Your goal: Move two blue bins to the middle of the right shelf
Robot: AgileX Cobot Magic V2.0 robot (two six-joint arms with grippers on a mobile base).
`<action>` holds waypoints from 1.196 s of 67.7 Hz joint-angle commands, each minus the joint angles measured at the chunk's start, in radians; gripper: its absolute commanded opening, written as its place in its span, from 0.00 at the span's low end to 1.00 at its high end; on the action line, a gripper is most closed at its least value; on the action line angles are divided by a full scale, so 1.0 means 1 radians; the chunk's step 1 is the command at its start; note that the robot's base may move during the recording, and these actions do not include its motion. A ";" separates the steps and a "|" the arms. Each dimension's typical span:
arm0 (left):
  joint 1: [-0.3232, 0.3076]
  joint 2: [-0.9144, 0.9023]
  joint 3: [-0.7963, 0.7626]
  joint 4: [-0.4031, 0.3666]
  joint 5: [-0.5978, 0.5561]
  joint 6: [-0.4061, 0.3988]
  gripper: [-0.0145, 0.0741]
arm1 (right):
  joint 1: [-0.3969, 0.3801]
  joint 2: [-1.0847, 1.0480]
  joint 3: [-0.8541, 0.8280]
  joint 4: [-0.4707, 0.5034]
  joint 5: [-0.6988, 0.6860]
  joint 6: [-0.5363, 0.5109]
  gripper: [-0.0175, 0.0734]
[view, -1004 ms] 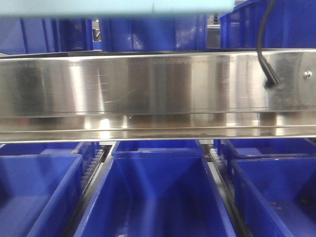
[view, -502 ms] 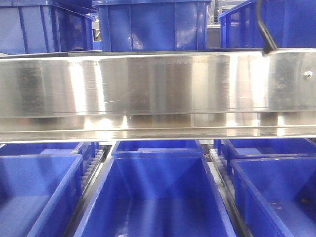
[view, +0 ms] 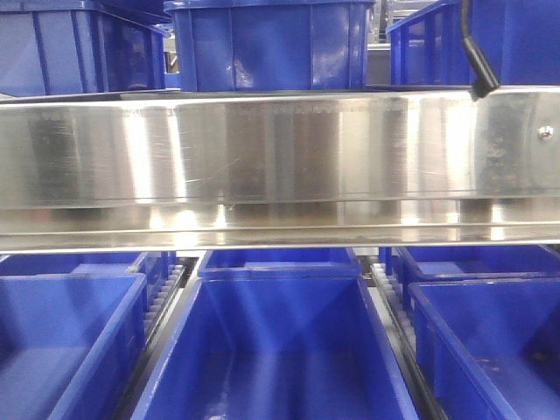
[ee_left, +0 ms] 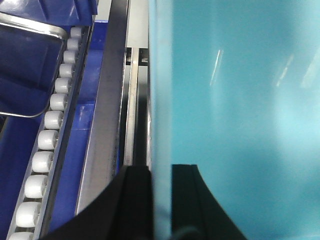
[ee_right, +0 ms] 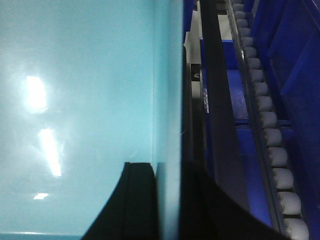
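Front view: just steel shelf rail (view: 280, 166) and dark-blue bins (view: 271, 44), no task item in frame. Left wrist: left tool (ee_left: 160, 175) clenched on a wall of the pale blue bin (ee_left: 235, 100), body to its right, wall running straight ahead. Right wrist: right tool (ee_right: 167, 172) clamps the opposite wall, body to its left, so the bin spans between both tools.

Steel shelf beam (view: 280, 166) across front
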 commanded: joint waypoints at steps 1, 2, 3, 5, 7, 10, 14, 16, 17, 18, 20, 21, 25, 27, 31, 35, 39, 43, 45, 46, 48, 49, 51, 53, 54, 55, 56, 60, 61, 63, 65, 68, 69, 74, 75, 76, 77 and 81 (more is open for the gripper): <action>-0.003 -0.024 -0.020 0.023 -0.102 -0.001 0.04 | 0.002 -0.027 -0.015 -0.028 -0.043 -0.005 0.01; -0.003 -0.024 -0.020 0.023 -0.102 -0.001 0.04 | 0.002 -0.027 -0.015 -0.028 -0.043 -0.005 0.01; -0.003 -0.024 -0.020 0.023 -0.102 -0.001 0.04 | 0.002 -0.027 -0.015 -0.028 -0.043 -0.005 0.01; -0.003 -0.024 -0.020 0.023 -0.102 -0.001 0.04 | 0.002 -0.027 -0.015 -0.028 -0.043 -0.005 0.01; -0.003 -0.024 -0.020 0.023 -0.102 -0.001 0.04 | 0.002 -0.027 -0.015 -0.028 -0.043 -0.005 0.01; -0.003 -0.024 -0.020 0.023 -0.102 -0.001 0.04 | 0.002 -0.027 -0.015 -0.028 -0.043 -0.005 0.01; -0.003 -0.024 -0.020 0.023 -0.102 -0.001 0.04 | 0.002 -0.027 -0.015 -0.028 -0.043 -0.005 0.01; -0.003 -0.024 -0.020 0.023 -0.104 -0.001 0.04 | 0.002 -0.026 -0.015 -0.028 -0.043 -0.005 0.01; -0.003 -0.024 -0.020 0.023 -0.104 -0.001 0.04 | 0.002 -0.026 -0.015 -0.028 -0.043 -0.005 0.01; -0.003 -0.024 -0.020 0.023 -0.104 -0.001 0.04 | 0.002 -0.026 -0.015 -0.028 -0.043 -0.005 0.01; -0.003 -0.024 -0.020 0.023 -0.104 -0.001 0.04 | 0.002 -0.026 -0.015 -0.028 -0.043 -0.005 0.01; -0.003 -0.024 -0.020 0.023 -0.104 -0.001 0.04 | 0.002 -0.026 -0.015 -0.028 -0.043 -0.005 0.01; -0.003 -0.024 -0.020 0.023 -0.104 -0.001 0.04 | 0.002 -0.026 -0.015 -0.028 -0.043 -0.005 0.01; -0.003 -0.024 -0.020 0.023 -0.104 -0.001 0.04 | 0.002 -0.026 -0.015 -0.028 -0.043 -0.005 0.01; -0.003 -0.024 -0.020 0.023 -0.104 -0.001 0.04 | 0.002 -0.026 -0.015 -0.028 -0.043 -0.005 0.01; -0.003 -0.024 -0.020 0.023 -0.104 -0.001 0.04 | 0.002 -0.026 -0.015 -0.028 -0.054 -0.005 0.01; -0.003 -0.024 -0.020 0.023 -0.104 -0.001 0.04 | 0.002 -0.026 -0.015 -0.028 -0.084 -0.005 0.01; -0.003 -0.024 -0.020 0.023 -0.104 -0.001 0.04 | 0.002 -0.026 -0.015 -0.028 -0.116 -0.005 0.01; -0.003 -0.024 -0.020 0.023 -0.104 -0.001 0.04 | 0.002 -0.026 -0.015 -0.028 -0.130 -0.005 0.01; -0.003 -0.024 -0.020 0.023 -0.104 -0.001 0.04 | 0.002 -0.026 -0.015 -0.028 -0.138 -0.005 0.01; -0.003 -0.024 -0.020 0.023 -0.104 -0.001 0.04 | 0.002 -0.026 -0.015 -0.028 -0.153 -0.005 0.01; -0.003 -0.024 -0.020 0.023 -0.104 -0.001 0.04 | 0.002 -0.026 -0.015 -0.028 -0.160 -0.005 0.01; -0.003 -0.024 -0.020 0.023 -0.104 -0.001 0.04 | 0.002 -0.026 -0.015 -0.028 -0.173 -0.005 0.01; -0.003 -0.024 -0.020 0.023 -0.104 -0.001 0.04 | 0.002 -0.026 -0.015 -0.028 -0.186 -0.005 0.01; -0.003 -0.024 -0.020 0.023 -0.104 -0.001 0.04 | 0.002 -0.026 -0.015 -0.028 -0.194 -0.005 0.01; -0.003 -0.024 -0.020 0.023 -0.104 -0.001 0.04 | 0.002 -0.026 -0.015 -0.028 -0.200 -0.005 0.01; -0.003 -0.024 -0.020 0.023 -0.104 -0.001 0.04 | 0.002 -0.026 -0.015 -0.028 -0.209 -0.005 0.01; -0.003 -0.024 -0.020 0.023 -0.104 -0.001 0.04 | 0.002 -0.026 -0.015 -0.028 -0.231 -0.005 0.01; -0.003 -0.024 -0.020 0.023 -0.104 -0.001 0.04 | 0.002 -0.026 -0.015 -0.028 -0.240 -0.005 0.01; -0.003 -0.024 -0.020 0.023 -0.104 -0.001 0.04 | 0.002 -0.026 -0.015 -0.028 -0.253 -0.005 0.01; -0.003 -0.024 -0.020 0.023 -0.104 -0.001 0.04 | 0.002 -0.026 -0.015 -0.028 -0.261 -0.005 0.01; -0.003 -0.024 -0.020 0.023 -0.104 -0.001 0.04 | 0.002 -0.026 -0.015 -0.028 -0.278 -0.005 0.01; -0.003 -0.024 -0.020 0.023 -0.104 -0.001 0.04 | 0.002 -0.026 -0.015 -0.028 -0.283 -0.005 0.01; -0.003 -0.024 -0.020 0.026 -0.104 -0.001 0.04 | 0.002 -0.026 -0.015 -0.028 -0.303 -0.005 0.01; -0.003 -0.024 -0.020 0.026 -0.104 -0.001 0.04 | 0.002 -0.026 -0.015 -0.028 -0.309 -0.005 0.01; -0.003 -0.024 -0.020 0.026 -0.104 -0.001 0.04 | 0.002 -0.026 -0.015 -0.028 -0.314 -0.005 0.01; -0.003 -0.024 -0.020 0.028 -0.104 -0.001 0.04 | 0.002 -0.026 -0.015 -0.026 -0.319 -0.005 0.01; -0.003 -0.024 -0.020 0.028 -0.111 -0.001 0.04 | 0.002 -0.026 -0.015 -0.024 -0.308 -0.005 0.01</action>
